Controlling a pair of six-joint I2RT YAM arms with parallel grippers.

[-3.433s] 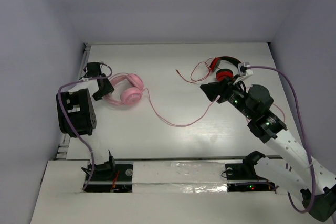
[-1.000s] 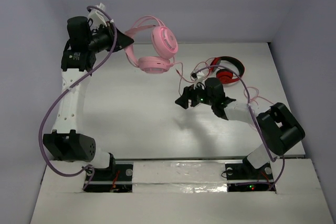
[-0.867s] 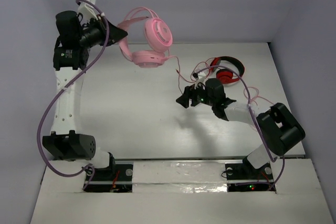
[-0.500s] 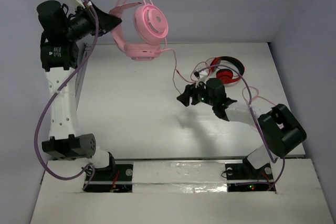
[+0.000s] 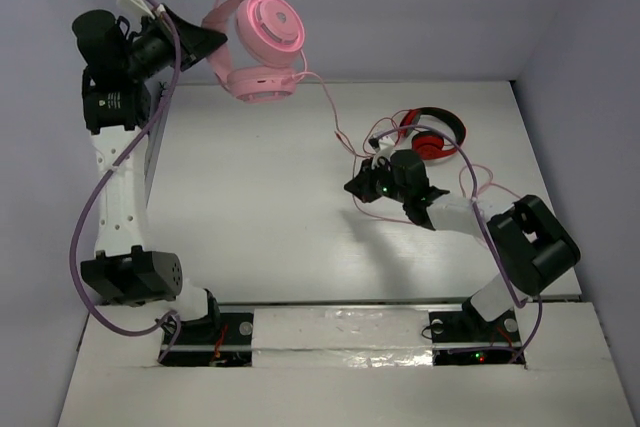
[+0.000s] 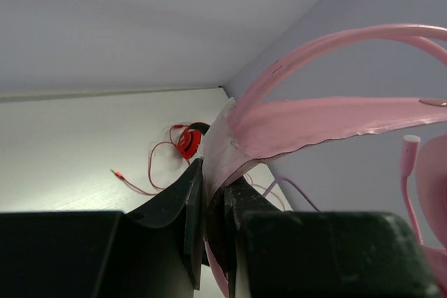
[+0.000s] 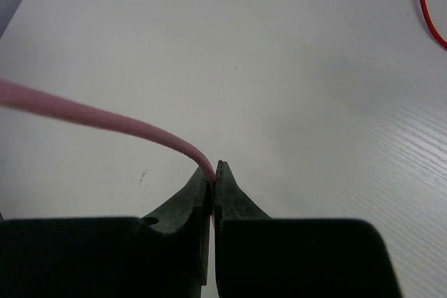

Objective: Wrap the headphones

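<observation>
Higher now at upper left, the headphones [image 5: 262,42] hang by their stiff headband [image 6: 314,116], clamped in the left tool [image 5: 205,42]; the right tool [image 5: 357,185] pinches the limp, slippery cable [image 5: 328,117].

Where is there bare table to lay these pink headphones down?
The widest bare stretch of table lies between the left arm and the right gripper, running to the near edge. The far right is crowded: the red-and-black headphones, their red cable, and the pink cable strung from the right gripper up to the pink headphones in the left gripper.
</observation>
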